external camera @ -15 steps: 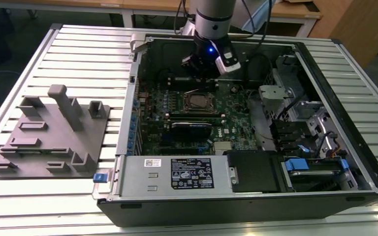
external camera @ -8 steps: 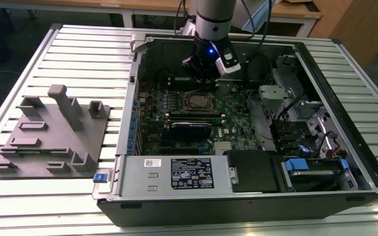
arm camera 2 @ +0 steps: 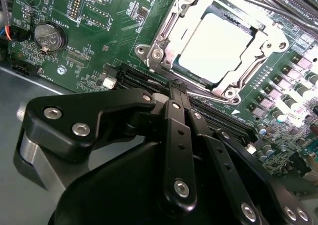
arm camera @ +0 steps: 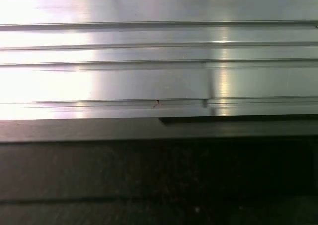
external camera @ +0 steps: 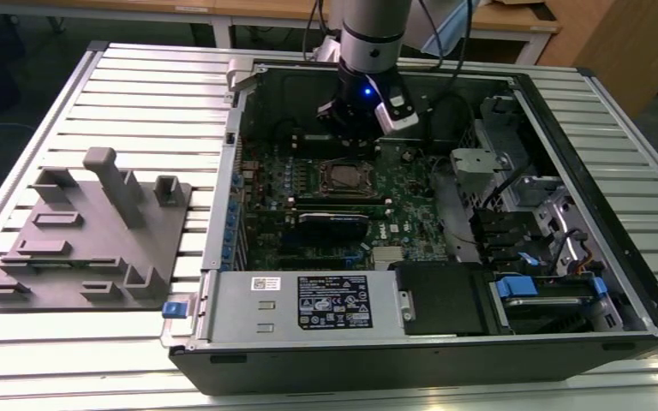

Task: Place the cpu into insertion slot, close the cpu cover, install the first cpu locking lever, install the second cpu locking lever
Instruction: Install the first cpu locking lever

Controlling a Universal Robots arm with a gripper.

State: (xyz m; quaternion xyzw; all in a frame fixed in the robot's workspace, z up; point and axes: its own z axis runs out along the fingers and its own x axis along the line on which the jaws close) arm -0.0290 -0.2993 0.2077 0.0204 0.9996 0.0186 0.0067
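Observation:
The cpu (arm camera 2: pixel 213 46), a flat square chip with a pale silver top, lies in the insertion slot (external camera: pixel 344 176) on the green board. The cpu cover (arm camera 2: pixel 250 61), a silvery frame, lies flat around it, and the chip shows through the cut-out. My gripper (arm camera 2: pixel 176 90) hangs over the board beside the socket, just off one of its corners, with its black fingers (arm camera 2: pixel 171 135) drawn together and nothing between them. In the exterior view the gripper (external camera: pixel 355 128) sits inside the open case, just behind the socket.
The black case walls (external camera: pixel 558 154) close in the board. A power supply box (external camera: pixel 329 300) and a drive cage (external camera: pixel 523 287) fill the front. Long memory slots (arm camera 2: pixel 218 116) and a coin battery (arm camera 2: pixel 48 36) lie near the gripper. A grey fixture plate (external camera: pixel 78 248) sits outside on the slatted table (arm camera: pixel 149 51).

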